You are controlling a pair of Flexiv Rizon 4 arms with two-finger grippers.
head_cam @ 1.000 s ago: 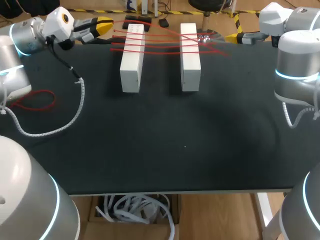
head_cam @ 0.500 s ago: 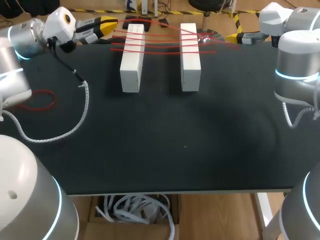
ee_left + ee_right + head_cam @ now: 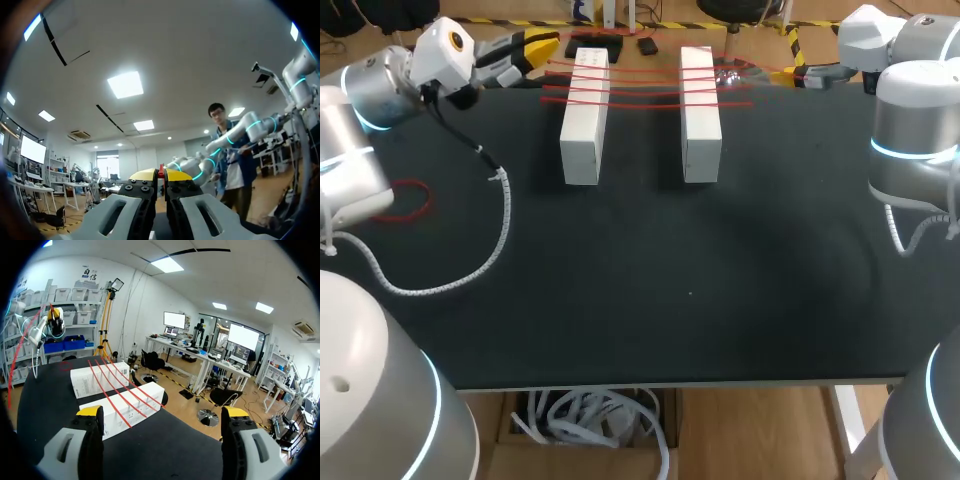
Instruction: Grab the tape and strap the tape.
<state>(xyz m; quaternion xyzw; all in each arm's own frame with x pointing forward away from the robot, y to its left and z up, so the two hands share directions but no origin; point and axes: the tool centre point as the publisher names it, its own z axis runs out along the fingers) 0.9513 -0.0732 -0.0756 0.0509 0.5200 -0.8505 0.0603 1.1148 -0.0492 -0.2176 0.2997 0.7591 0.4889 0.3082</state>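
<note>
It was a robotics lab. A black tabletop (image 3: 720,300) served as the test bench, with the left arm (image 3: 380,90), grey and ringed in light, at its left edge and the matching right arm (image 3: 910,130) at its right edge. A spiral-wrapped cable (image 3: 495,240) trailed over its left side. Two white blocks (image 3: 584,120) strung with red tape (image 3: 640,82) stood near its far edge.

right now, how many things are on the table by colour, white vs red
white blocks: 2
red tape strung across both blocks: 4
red loop lying apart from them: 1
total: 7
</note>
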